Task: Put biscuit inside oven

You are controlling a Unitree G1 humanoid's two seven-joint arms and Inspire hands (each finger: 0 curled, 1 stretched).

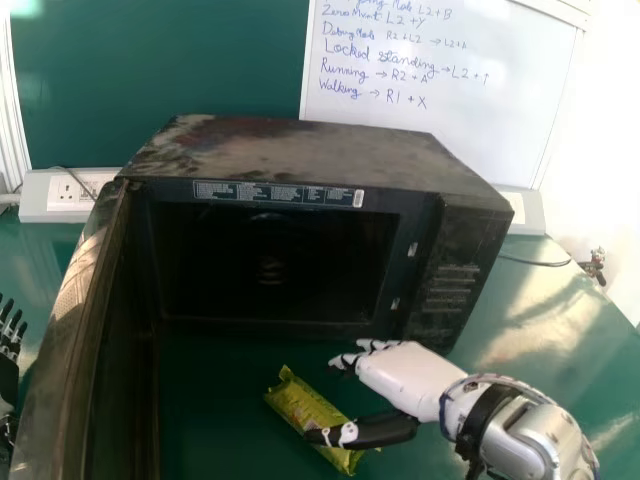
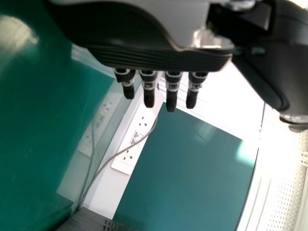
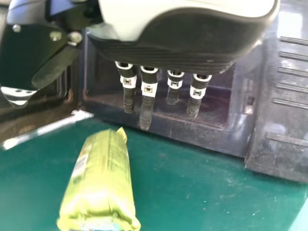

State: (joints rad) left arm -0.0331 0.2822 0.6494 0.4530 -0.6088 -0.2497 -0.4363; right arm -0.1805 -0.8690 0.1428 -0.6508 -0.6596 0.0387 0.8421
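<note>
- Oven door (image 1: 75, 330), near left, swung open; left hand (image 1: 8, 385) left of it, fingers straight.
- Biscuit packet (image 1: 303, 408) on the table (image 1: 220, 400) before the oven (image 1: 300, 150), lengthwise from far left to near right.
- Right hand (image 1: 402, 372), nearer it, just right; fingers straight, slightly apart, unclamped.

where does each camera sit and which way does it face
Head view: on the head, facing forward and down at the open oven; shows right hand, right forearm and, at the left edge, left hand.
Left wrist view: at the left wrist, facing past the left hand toward a socket panel.
Right wrist view: at the right wrist, facing past the right hand toward biscuit packet and oven.
Head and right wrist views share packet, oven, right hand.
</note>
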